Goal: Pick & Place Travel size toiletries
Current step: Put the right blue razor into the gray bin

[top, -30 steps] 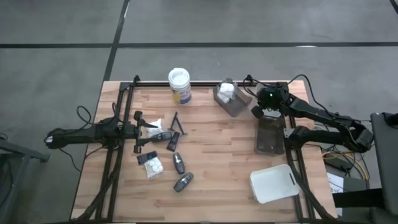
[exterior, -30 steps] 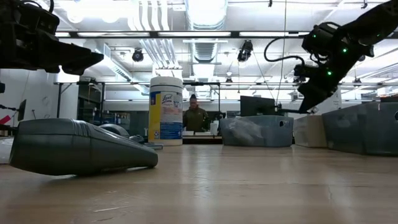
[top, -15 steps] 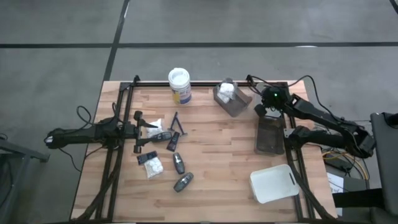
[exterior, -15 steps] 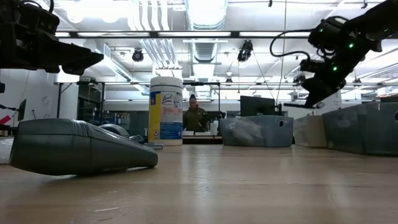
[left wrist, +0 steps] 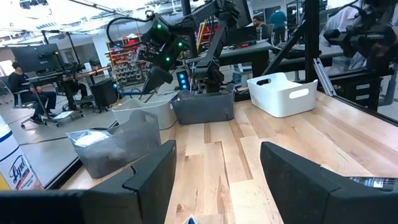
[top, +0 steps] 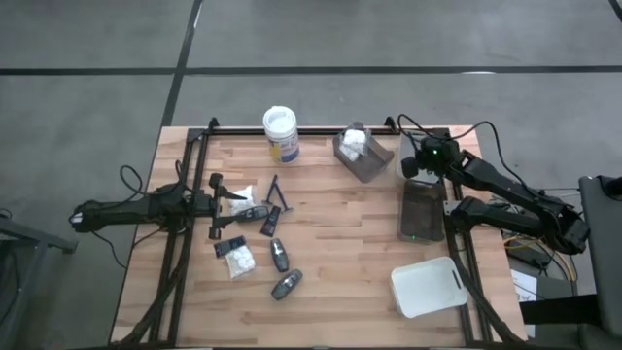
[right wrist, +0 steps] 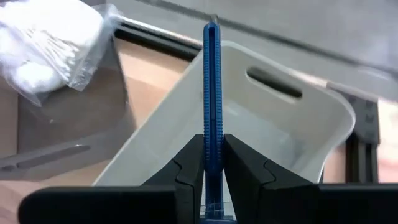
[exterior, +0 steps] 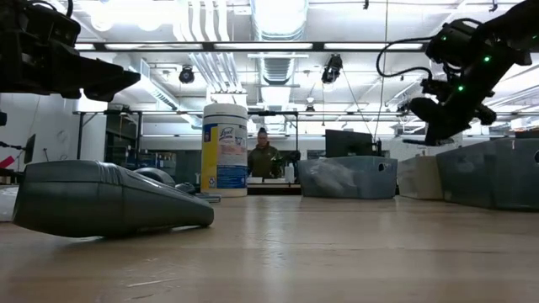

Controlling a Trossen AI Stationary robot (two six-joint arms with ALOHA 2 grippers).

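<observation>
The toiletries lie loose on the table's left half: dark oval bottles [top: 280, 256] [top: 287, 284], white packets [top: 238, 260] and thin dark sticks [top: 277, 192]. One dark bottle [exterior: 109, 198] fills the low view's left. My right gripper [top: 409, 167] hangs over the whitish tray beyond the dark grey tray [top: 422, 210], shut on a thin blue stick [right wrist: 212, 81]. My left gripper [left wrist: 217, 186] is open, raised above the loose items [top: 227, 206]. A second grey tray [top: 372, 163] holds a white packet [top: 353, 141]. My right gripper pinches the blue stick between its two fingers [right wrist: 189, 165], on the stick's lower part [right wrist: 212, 127]. The stick runs along the fingers and juts well beyond their tips. It is lifted clear, over the tray with the handle slot [right wrist: 273, 84].
A white-lidded jar [top: 280, 133] stands at the far edge. A white tray [top: 428, 285] sits at the near right corner. Black frame rails [top: 185, 185] run along both table sides. Bare wood lies between the loose items and the trays. A person [exterior: 264, 160] sits beyond the table.
My right gripper has moved toward the table's right edge and slightly up, carrying the blue stick from beside the packet tray to above the whitish tray beyond the dark grey tray. It stays shut on the stick.
</observation>
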